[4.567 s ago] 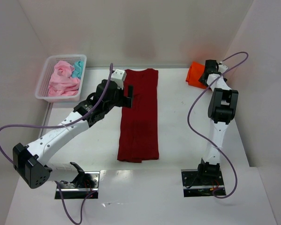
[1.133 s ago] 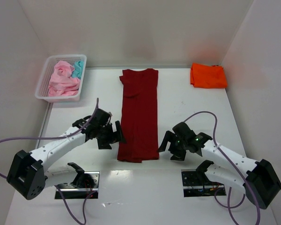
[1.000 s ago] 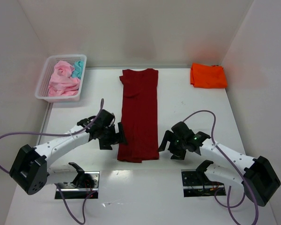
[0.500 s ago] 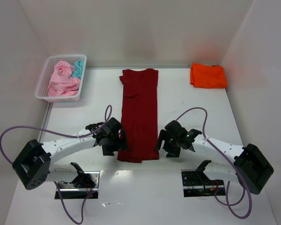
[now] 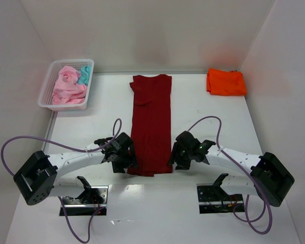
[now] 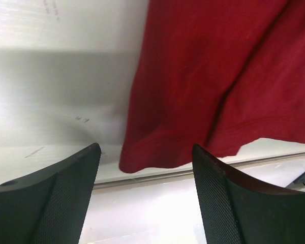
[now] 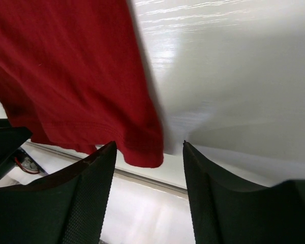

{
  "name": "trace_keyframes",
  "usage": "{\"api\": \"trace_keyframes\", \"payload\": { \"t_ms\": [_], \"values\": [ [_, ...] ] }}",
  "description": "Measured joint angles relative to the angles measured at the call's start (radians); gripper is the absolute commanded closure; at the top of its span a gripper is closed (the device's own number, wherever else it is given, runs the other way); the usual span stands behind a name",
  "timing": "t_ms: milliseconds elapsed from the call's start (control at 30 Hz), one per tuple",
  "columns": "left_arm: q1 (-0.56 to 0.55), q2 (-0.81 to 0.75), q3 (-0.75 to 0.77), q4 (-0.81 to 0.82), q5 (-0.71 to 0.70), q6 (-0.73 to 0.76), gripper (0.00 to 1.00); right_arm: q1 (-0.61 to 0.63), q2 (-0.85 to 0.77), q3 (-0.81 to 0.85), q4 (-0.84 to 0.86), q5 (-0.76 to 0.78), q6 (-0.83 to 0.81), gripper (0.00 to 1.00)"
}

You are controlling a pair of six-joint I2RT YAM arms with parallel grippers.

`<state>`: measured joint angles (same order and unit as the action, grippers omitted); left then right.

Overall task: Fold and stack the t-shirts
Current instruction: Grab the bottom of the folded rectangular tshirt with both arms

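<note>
The dark red t-shirt (image 5: 151, 124) lies folded into a long strip down the table's middle, hem toward me. My left gripper (image 5: 130, 163) is open at the hem's near left corner (image 6: 142, 157), which lies between its fingers. My right gripper (image 5: 171, 160) is open at the near right corner (image 7: 147, 147), also between its fingers. Neither holds cloth. The folded orange t-shirt (image 5: 225, 82) lies at the far right. Pink t-shirts (image 5: 67, 86) and a teal one (image 5: 84, 75) sit crumpled in the basket.
The white mesh basket (image 5: 48, 103) stands at the far left. White walls enclose the table on three sides. The table's near edge (image 6: 193, 173) runs just below the shirt's hem. Purple cables loop beside both arms.
Both arms have come back from the far side and closed in on the red shirt's near corners. The orange shirt was left at the far right. In the last half second both grippers edged nearer the hem.
</note>
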<state>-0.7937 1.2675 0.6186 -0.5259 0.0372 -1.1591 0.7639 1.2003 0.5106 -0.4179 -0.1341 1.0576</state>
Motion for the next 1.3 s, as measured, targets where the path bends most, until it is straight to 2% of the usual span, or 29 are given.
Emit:
{"api": "trace_keyframes", "payload": {
  "t_ms": [100,333,467,500,633,800,1033,1300],
  "values": [
    [0.0,0.001,0.0,0.014,0.0,0.0,0.22,0.005,0.0,0.0,0.014,-0.001,0.008,0.46],
    [0.0,0.009,-0.002,0.028,0.0,-0.001,0.36,0.01,0.003,0.0,0.03,-0.003,0.025,0.64],
    [0.0,0.01,-0.002,0.032,0.0,-0.004,0.39,0.031,0.02,0.0,0.05,-0.008,0.035,0.64],
    [0.0,0.011,-0.002,0.032,0.0,-0.005,0.39,0.036,0.026,0.0,0.055,-0.008,0.037,0.63],
    [0.0,0.02,-0.002,0.033,0.0,-0.005,0.31,0.052,0.05,0.0,0.057,-0.011,0.048,0.43],
    [0.0,0.021,-0.003,0.032,0.0,-0.018,0.24,0.065,0.047,0.014,0.039,0.0,0.043,0.26],
    [0.0,0.021,-0.003,0.033,0.0,-0.023,0.24,0.065,0.01,0.015,-0.038,0.027,0.033,0.25],
    [0.0,0.021,-0.004,0.033,0.0,-0.023,0.32,0.067,-0.005,-0.002,-0.035,0.023,0.035,0.38]
  ]
}}
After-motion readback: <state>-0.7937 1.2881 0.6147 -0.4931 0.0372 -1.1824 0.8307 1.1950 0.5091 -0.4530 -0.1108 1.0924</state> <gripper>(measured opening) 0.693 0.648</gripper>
